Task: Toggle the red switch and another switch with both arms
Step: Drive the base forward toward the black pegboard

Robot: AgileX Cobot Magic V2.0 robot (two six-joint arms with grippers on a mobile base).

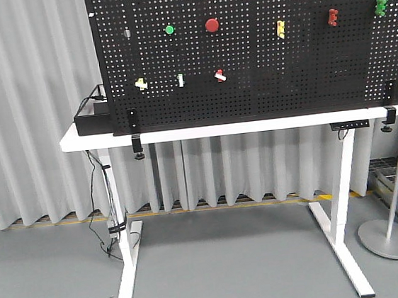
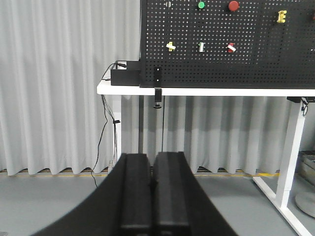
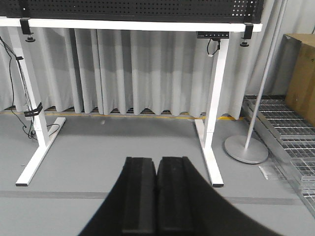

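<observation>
Pegboard [image 1: 263,78] w/ red switch [image 1: 220,76]; L end effector [image 2: 151,162], R end effector [image 3: 157,164] both closed.

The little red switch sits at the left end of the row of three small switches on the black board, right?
No. The red switch sits at the right end of that row; the yellow switch holds the left end. The exterior front-facing view shows it.
</observation>
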